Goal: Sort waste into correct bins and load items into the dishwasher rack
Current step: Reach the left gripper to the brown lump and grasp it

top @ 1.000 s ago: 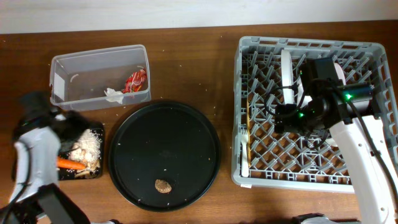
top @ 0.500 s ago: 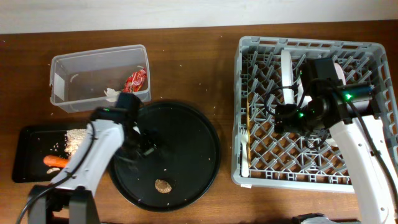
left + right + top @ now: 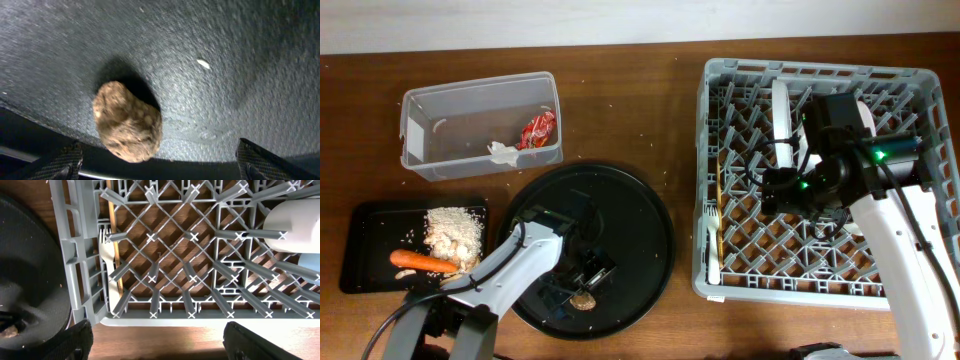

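Note:
The small brown round piece [image 3: 582, 298] [image 3: 127, 122] lies on the round black tray [image 3: 630, 215]. My left gripper [image 3: 582, 287] [image 3: 161, 167] hangs low over the piece, open, one finger on each side and neither touching it. In the shallow black tray [image 3: 360, 250] are the carrot [image 3: 420, 261] and the beige grains [image 3: 455, 230]. Inside the clear tub [image 3: 420, 125] sit the red wrapper [image 3: 537, 130] and the white napkin [image 3: 501, 152]. My right gripper [image 3: 772, 188] [image 3: 165, 345] hovers open and empty over the grey rack [image 3: 705, 180] [image 3: 65, 240].
In the rack, a white plate [image 3: 780, 115] stands upright, and a white fork [image 3: 714, 225] [image 3: 106, 255] and a wooden stick [image 3: 114, 230] lie along its left side. A white cup [image 3: 295, 225] rests at the rack's right. Brown table surrounds everything.
My left arm has swung from the shallow black tray across to the round tray, coming down over the brown piece with its jaws wider. The right arm has stayed still.

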You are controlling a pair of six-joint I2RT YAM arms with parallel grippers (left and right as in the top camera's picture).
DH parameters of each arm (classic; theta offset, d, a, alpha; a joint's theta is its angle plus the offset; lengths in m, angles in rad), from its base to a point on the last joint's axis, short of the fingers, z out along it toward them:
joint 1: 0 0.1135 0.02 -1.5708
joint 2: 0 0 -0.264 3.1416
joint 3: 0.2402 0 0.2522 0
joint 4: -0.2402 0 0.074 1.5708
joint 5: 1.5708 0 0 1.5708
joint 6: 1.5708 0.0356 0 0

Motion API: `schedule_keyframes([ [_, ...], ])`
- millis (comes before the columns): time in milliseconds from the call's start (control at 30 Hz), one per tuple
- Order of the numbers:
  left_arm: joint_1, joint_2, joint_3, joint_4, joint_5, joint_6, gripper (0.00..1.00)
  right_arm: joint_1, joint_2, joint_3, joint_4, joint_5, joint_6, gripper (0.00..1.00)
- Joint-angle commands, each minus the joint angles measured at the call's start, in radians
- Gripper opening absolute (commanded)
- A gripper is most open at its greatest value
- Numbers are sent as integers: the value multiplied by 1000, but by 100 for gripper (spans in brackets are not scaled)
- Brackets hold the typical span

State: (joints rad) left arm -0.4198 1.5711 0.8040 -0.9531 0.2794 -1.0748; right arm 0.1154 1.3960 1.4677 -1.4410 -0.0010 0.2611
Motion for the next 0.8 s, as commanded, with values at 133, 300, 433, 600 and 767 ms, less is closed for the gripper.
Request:
schedule_keyframes([
  [133,-4,3,-23,54,-78,-40,83,-5,4,-5,-8,12,-3,86],
  [300,-4,3,-77,85,-75,-62,81,-5,4,-5,-11,12,-3,87],
  [433,-4,3,-92,98,-86,-61,80,-5,4,-5,-11,12,-3,87],
  [600,-3,3,-92,135,-86,-61,67,-5,4,-5,-12,12,-3,86],
  [767,-3,3,-91,142,-111,-61,57,-5,4,-5,-11,12,-3,86],
])
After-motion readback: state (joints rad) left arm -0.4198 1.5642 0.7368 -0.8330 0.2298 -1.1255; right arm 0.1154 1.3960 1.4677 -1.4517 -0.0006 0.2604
